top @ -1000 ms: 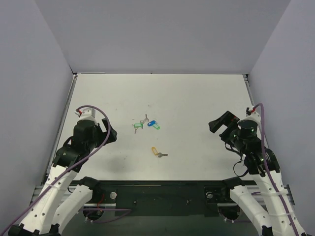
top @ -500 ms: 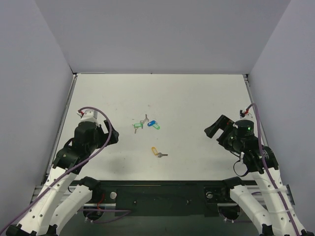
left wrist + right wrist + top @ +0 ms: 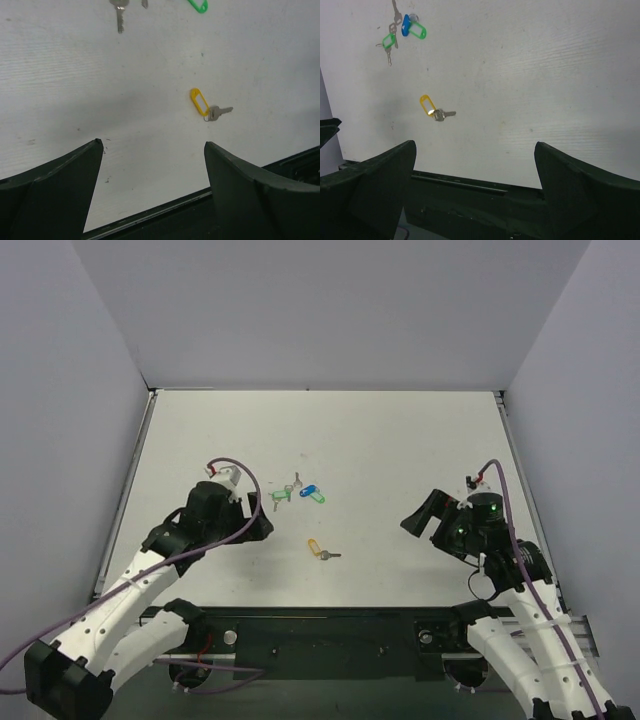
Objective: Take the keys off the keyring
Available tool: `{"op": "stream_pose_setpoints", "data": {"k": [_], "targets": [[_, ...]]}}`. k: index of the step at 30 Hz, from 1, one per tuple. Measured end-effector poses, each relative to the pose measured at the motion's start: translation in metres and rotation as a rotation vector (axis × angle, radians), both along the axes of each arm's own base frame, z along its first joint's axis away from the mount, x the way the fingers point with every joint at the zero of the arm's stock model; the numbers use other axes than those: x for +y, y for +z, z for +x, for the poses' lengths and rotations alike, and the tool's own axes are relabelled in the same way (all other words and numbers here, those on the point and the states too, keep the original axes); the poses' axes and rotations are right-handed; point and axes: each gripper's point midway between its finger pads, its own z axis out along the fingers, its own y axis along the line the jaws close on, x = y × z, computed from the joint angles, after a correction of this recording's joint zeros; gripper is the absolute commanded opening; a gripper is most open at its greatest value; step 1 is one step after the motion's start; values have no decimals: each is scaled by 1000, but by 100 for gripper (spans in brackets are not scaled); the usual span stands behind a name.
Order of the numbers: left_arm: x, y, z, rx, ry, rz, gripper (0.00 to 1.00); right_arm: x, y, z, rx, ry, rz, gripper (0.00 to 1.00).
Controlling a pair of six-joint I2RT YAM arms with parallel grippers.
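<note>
Ahead of the left gripper (image 3: 152, 145), which is moulded in matt black plastic, the keyring (image 3: 199, 101) is seen as smooth yellow plastic with a thin metal ring. The key (image 3: 218, 112) beside it is dull silver-grey metal. The tabletop (image 3: 100, 90) is finished matt white, faintly speckled.

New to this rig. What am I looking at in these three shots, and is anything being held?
Two robot arms, each ending in a two-finger gripper, stand at the near edge of a white table. The wide picture looks down from above and behind them. The other two come from a camera on each wrist, so the dark shapes at the bottom are that arm's own fingers. On the table lies a yellow keyring with one small key at its ring end. Farther back sit green and blue key tags with their own keys. The left gripper and right gripper are both open and hold nothing.
</note>
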Motion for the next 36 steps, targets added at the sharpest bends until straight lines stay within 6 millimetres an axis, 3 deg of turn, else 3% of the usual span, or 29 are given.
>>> {"op": "stream_pose_setpoints", "data": {"k": [8,27,36], "targets": [[-48,-51,-19,118,-171,-59,86,21,-19,-3,29,66,71,100],[-123,-95,-3,217,-219,-45,69,32,-24,-5,10,100,107,100],[-136,-109,5,244,-153,-13,63,33,-23,-6,4,105,109,100]]}}
